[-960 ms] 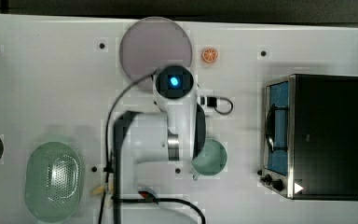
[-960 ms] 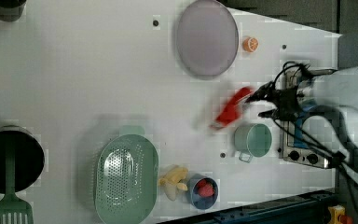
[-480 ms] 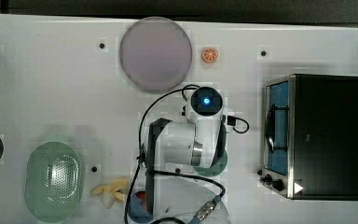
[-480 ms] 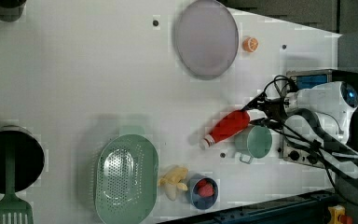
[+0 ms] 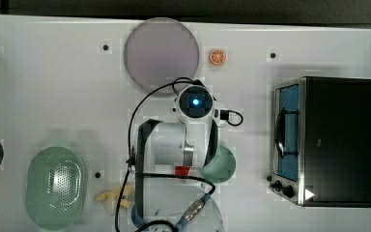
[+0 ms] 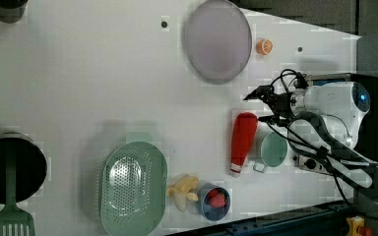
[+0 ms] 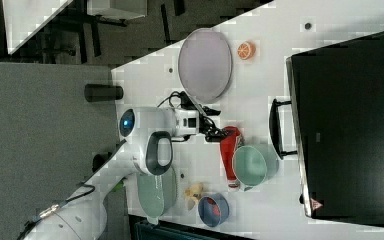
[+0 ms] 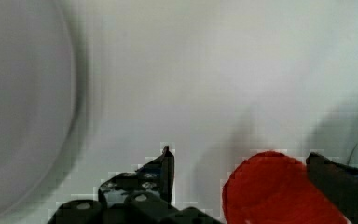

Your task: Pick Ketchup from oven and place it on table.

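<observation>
The ketchup (image 6: 242, 142), a red bottle with a white cap, lies flat on the white table (image 6: 103, 73) beside a green mug, its cap toward the left view's bottom. My gripper (image 6: 263, 103) hovers over the bottle's red base end, open. In the wrist view the dark fingers (image 8: 161, 172) stand apart with the ketchup (image 8: 275, 191) low between them, nearer one finger, and a gap on the other side. The right view shows the ketchup (image 7: 230, 155) just past my gripper (image 7: 215, 127). The oven (image 5: 328, 140) stands at the top view's right, its glass door shut.
A green mug (image 6: 274, 150) sits right against the bottle's side. A lilac plate (image 6: 218, 40) and an orange slice (image 6: 264, 46) lie beyond the gripper. A green colander (image 6: 133, 189), bananas (image 6: 183, 189), a blue bowl of strawberries (image 6: 214, 200) and a black pot (image 6: 10, 167) line the left view's bottom.
The bottle hung tilted in the gripper a second ago; it has come down beside the mug and now lies on the table. The jaws have opened and let it go.
</observation>
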Robot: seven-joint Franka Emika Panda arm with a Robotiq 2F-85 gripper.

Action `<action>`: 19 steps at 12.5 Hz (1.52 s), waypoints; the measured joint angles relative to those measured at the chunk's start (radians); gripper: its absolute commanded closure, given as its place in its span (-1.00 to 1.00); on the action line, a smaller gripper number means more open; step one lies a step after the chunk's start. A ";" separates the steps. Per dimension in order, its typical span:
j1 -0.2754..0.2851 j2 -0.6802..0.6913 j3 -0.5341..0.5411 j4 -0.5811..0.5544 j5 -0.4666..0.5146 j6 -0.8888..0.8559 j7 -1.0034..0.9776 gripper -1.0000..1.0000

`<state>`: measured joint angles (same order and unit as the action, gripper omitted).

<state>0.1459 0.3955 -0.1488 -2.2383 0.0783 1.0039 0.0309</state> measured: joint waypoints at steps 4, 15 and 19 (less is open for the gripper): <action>-0.011 -0.224 0.029 0.053 0.021 -0.065 0.014 -1.00; -0.015 -0.424 0.012 0.567 -0.083 -1.002 0.098 -1.00; -0.014 -0.401 -0.004 0.567 -0.122 -1.005 0.113 -1.00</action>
<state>0.1321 -0.0060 -0.1532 -1.6709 -0.0438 -0.0015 0.1440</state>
